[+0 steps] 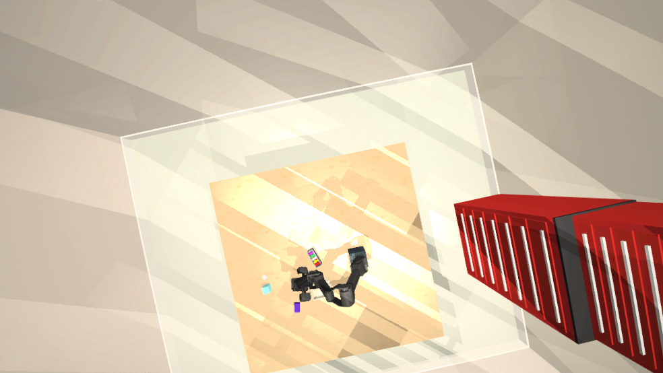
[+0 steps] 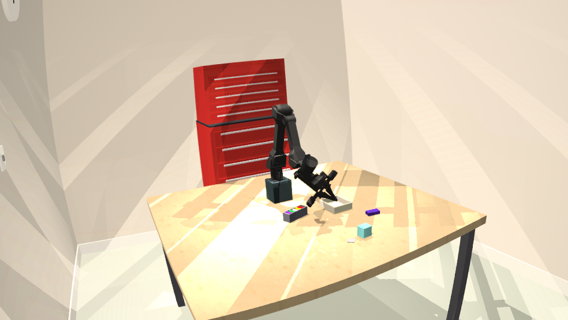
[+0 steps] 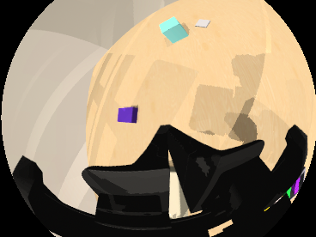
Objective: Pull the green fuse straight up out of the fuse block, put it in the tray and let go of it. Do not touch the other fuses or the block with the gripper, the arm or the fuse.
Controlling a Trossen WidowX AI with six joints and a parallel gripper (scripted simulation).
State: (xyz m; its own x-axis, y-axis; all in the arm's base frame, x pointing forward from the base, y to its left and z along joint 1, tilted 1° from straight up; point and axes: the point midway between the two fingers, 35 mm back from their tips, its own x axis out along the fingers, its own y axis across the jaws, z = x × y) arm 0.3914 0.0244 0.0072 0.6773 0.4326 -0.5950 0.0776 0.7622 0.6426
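Observation:
The green fuse [image 1: 312, 255] [image 3: 288, 193] stands in the fuse block [image 2: 294, 215] with the other coloured fuses, between the magenta fuse [image 1: 310, 252] [image 3: 296, 185] and a white one. In the wrist view only part of the block shows, at the lower right edge behind the gripper's frame. The cream tray [image 2: 338, 208] [image 1: 319, 297] lies beside the block, partly hidden by the arm in the top view. My gripper [image 2: 335, 198] [image 3: 165, 129] is shut and tilted, with its fingertips past the tray and nothing seen between them.
A purple block [image 1: 296, 307] [image 2: 372, 212] [image 3: 127, 115] lies beyond the tray. A turquoise cube [image 1: 266, 289] [image 2: 363, 230] [image 3: 173, 30] and a small white tile [image 1: 264, 277] [image 2: 351, 240] [image 3: 203, 23] lie farther out on the table. A red tool cabinet [image 2: 242, 95] stands behind the table.

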